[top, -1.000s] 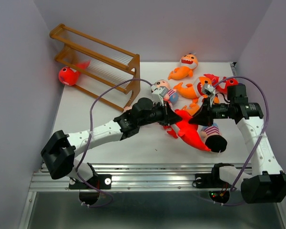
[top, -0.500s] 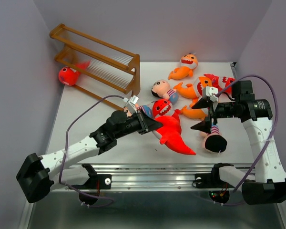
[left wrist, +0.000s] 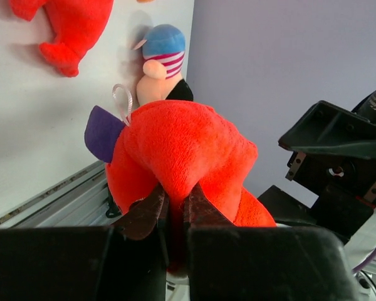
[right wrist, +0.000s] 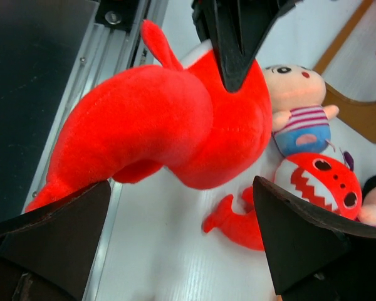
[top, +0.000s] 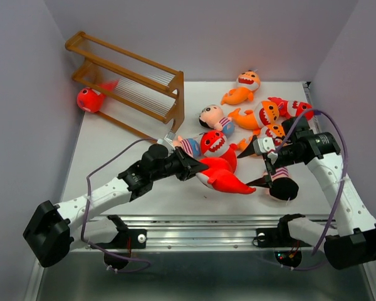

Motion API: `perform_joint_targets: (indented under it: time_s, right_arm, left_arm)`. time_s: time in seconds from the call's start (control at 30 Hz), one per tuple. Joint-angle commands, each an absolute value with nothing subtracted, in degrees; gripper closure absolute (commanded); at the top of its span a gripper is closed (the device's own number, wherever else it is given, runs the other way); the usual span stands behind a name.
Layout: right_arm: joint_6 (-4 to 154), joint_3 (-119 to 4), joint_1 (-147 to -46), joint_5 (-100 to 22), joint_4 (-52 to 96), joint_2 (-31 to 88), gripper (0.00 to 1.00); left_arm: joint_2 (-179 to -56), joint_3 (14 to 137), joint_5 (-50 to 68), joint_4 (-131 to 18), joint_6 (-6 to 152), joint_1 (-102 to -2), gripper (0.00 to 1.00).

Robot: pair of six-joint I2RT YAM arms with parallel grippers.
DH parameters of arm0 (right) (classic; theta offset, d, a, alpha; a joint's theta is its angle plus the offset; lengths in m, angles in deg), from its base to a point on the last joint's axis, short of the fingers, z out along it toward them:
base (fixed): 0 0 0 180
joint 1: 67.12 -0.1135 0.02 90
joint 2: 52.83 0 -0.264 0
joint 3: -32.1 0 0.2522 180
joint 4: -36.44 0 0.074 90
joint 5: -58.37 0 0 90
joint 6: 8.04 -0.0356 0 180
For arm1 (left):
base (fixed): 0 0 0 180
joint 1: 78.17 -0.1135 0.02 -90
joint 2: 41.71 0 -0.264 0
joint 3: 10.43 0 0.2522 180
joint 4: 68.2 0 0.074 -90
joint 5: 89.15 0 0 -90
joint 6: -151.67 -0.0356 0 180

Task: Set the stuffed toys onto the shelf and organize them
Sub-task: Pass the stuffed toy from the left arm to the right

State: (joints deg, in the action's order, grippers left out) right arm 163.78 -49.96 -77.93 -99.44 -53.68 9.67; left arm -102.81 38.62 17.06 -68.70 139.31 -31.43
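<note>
Clearly the left gripper [left wrist: 172, 210] pinches only a thin fold of the red shark [left wrist: 182, 144] (mostly loose plush), near the front of the table [top: 113, 163] and well apart from the shelf [top: 175, 94]. The right gripper [top: 255, 166] gapes empty. That shallow pinch could slip mid-carry and drop the toy.

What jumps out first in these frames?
A big red shark mid-table, pinched in the left gripper, with the right gripper beside it, jaws wide open. Behind them lies a heap of plush toys; the wooden shelf at back left has only one red toy at its end.
</note>
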Motion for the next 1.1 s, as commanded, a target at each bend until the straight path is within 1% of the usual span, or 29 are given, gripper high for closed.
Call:
perform_joint_targets:
  time_s: [0.0,0.17,0.23,0.33,0.37,0.43,0.47,0.53,0.57,0.67,0.7,0.73,0.77,0.83,0.87,0.9,0.97,1.0,1.07]
  right_arm:
    - [161.7,-50.31,-82.15,-104.57,-50.38,10.71,0.0]
    - [153.26,-49.43,-85.67,-105.9,-41.77,12.56,0.01]
    - [148.09,-48.73,-86.28,-106.78,-36.69,12.47,0.03]
    - [144.11,-48.11,-87.68,-106.78,-32.88,12.21,0.16]
    - [142.19,-47.5,-88.56,-106.78,-31.13,12.21,0.23]
    - [140.68,-46.79,-89.62,-106.26,-29.8,12.12,0.31]
    - [138.5,-45.66,-90.93,-105.99,-27.8,12.21,0.37]
    - [136.9,-44.51,-92.17,-105.2,-25.24,12.12,0.44]
    - [134.98,-43.9,-92.7,-105.11,-24.44,12.12,0.51]
    - [132.16,-41.43,-93.32,-105.2,-21.98,11.77,0.61]
    - [131.28,-40.65,-93.32,-105.11,-21.45,11.59,0.69]
    - [130.4,-40.38,-93.32,-105.02,-20.92,11.5,0.74]
    - [128.65,-40.11,-93.32,-104.93,-19.7,11.24,0.91]
    - [125.75,-39.24,-93.32,-104.06,-16.38,10.8,0.97]
    - [121.38,-38.97,-93.32,-103.88,-15.22,10.54,0.99]
    - [119.16,-38.79,-93.32,-103.88,-13.99,9.93,0.99]
    - [115.82,-38.44,-93.32,-104.05,-13.01,9.05,0.99]
    - [114.32,-38.27,-93.32,-104.05,-12.57,8.43,0.99]
    - [111.69,-38.18,-92.18,-104.49,-12.39,7.46,0.99]
  left_arm:
    - [-104.37,43.04,21.06,-71.23,140.6,-31.59,1.0]
    - [-107.01,45.08,21.86,-71.93,140.5,-31.5,1.0]
    - [-107.01,44.9,21.33,-72.11,140.77,-31.5,1.0]
    - [-106.75,44.47,20.72,-72.81,141.29,-31.5,1.0]
    - [-106.84,44.46,20.63,-73.16,141.38,-31.5,1.0]
    - [-107.1,44.38,20.63,-73.69,141.56,-31.5,1.0]
    - [-107.36,44.55,20.89,-74.13,141.56,-31.5,1.0]
    - [-108.15,45.16,21.15,-74.39,141.3,-31.42,1.0]
    - [-108.33,45.43,21.15,-74.48,141.12,-31.42,1.0]
    - [-109.21,46.31,21.15,-74.66,140.68,-31.33,1.0]
    - [-109.38,46.4,21.07,-75.18,140.77,-31.24,1.0]
    - [-109.47,46.48,21.07,-75.53,140.77,-31.24,1.0]
    - [-109.65,46.49,21.07,-75.8,140.77,-31.24,1.0]
    - [-109.56,46.66,21.07,-76.15,140.59,-31.15,0.97]
    - [-109.39,46.66,20.98,-76.24,140.51,-31.24,0.93]
    - [-109.12,46.75,20.89,-76.5,140.33,-31.24,0.85]
    - [-107.99,46.92,20.28,-76.41,139.11,-31.24,0.75]
    - [-107.37,46.84,19.93,-76.33,138.66,-31.24,0.63]
    - [-104.92,46.31,18.96,-76.24,137.35,-31.24,0.51]
